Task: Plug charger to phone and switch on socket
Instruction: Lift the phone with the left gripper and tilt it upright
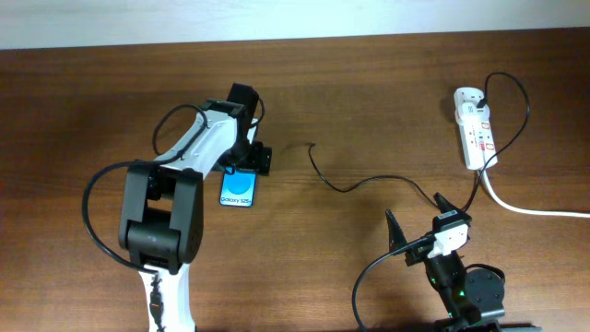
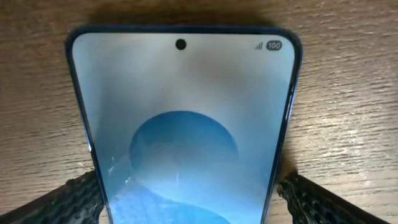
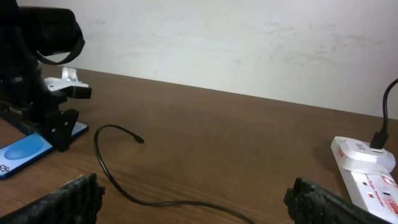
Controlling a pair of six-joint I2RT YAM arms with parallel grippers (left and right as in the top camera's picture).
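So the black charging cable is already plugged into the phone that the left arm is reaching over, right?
Not quite. The charger is not in the phone: its plug tip lies loose on the table, apart from the phone, as the right wrist view shows. The rest holds: the left gripper is at the phone, with a finger on either side of it.

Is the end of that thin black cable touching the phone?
Apart. The right wrist view shows bare table between the charger's plug tip and the phone; the overhead view agrees.
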